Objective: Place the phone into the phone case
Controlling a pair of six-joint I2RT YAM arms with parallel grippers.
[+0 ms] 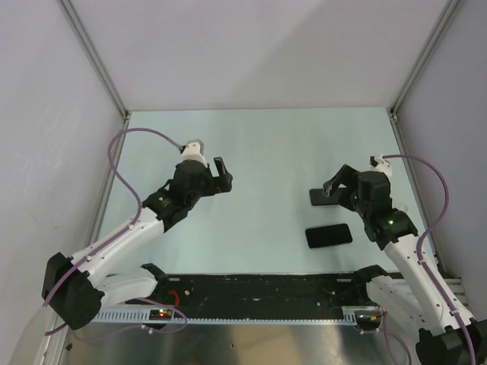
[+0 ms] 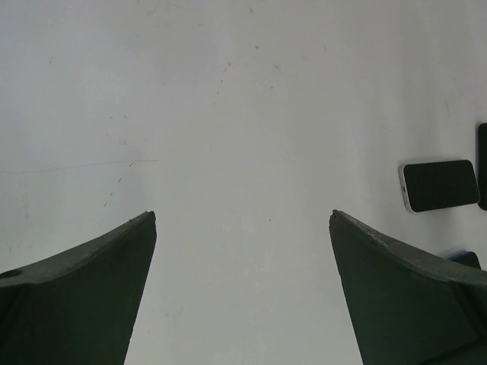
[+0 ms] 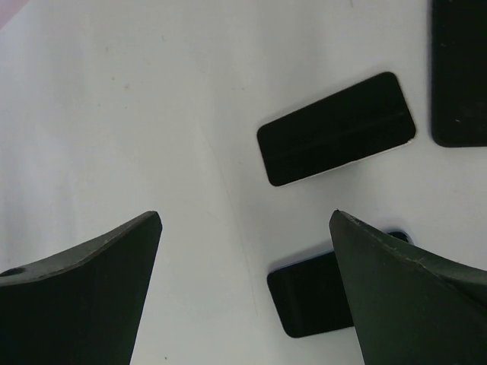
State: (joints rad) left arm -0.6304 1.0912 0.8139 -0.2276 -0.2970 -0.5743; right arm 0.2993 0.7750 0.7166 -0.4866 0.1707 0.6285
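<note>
I am lining up the grab. The phone [image 1: 329,236] is lying right of middle. Left gripper [image 1: 223,174] and right gripper [image 1: 337,182] are both hanging open, empty. Next, I think, the right one needs lowering.

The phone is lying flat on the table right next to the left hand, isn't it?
Not quite. The phone does lie flat on the table, but it is next to the right hand, not the left hand. The top view shows this: the left hand is far across the table from it.
</note>
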